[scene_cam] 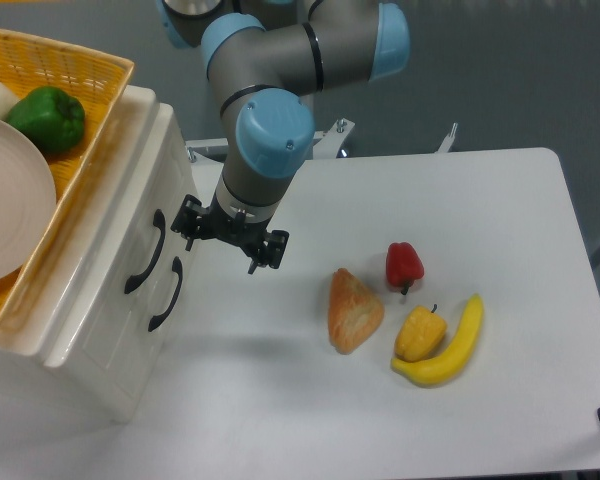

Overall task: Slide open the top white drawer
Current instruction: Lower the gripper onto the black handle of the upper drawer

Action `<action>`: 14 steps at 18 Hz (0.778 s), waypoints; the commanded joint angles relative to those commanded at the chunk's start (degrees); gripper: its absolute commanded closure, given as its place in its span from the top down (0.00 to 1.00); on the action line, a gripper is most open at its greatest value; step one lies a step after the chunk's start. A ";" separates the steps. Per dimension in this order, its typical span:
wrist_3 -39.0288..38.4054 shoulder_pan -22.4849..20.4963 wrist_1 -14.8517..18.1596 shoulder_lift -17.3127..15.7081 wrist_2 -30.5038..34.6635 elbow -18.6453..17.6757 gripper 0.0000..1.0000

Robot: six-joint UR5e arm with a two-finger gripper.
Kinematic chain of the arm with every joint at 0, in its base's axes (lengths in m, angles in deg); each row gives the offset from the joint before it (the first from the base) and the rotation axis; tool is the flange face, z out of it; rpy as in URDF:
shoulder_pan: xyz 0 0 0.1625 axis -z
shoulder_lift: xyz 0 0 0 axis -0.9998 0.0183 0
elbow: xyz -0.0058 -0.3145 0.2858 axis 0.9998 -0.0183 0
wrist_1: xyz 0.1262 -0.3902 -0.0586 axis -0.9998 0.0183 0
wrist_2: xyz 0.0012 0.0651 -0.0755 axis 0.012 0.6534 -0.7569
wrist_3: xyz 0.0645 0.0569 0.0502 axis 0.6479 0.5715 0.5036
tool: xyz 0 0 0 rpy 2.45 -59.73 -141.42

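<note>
The white cabinet [100,330] stands at the left with two closed drawers. The top white drawer [128,215] has a black curved bar handle [145,252]. The alike lower drawer's handle [166,293] sits just right of and below it. My gripper [221,252] is open and empty. It points down, hovering just right of the top drawer's handle, with its left fingertip [189,240] close to the drawer front but apart from the handle.
A yellow basket [75,70] on the cabinet holds a green pepper [47,118], a plate [10,195] and a white object. On the table lie a bread piece [353,308], a red pepper [403,264], a yellow pepper [420,332] and a banana [450,345].
</note>
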 joint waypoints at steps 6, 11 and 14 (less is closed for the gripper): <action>-0.79 0.35 0.35 0.17 -2.29 -0.09 1.00; -3.78 0.53 0.97 0.35 -2.46 -0.09 1.00; -4.30 1.23 1.05 0.35 -2.46 -0.35 1.00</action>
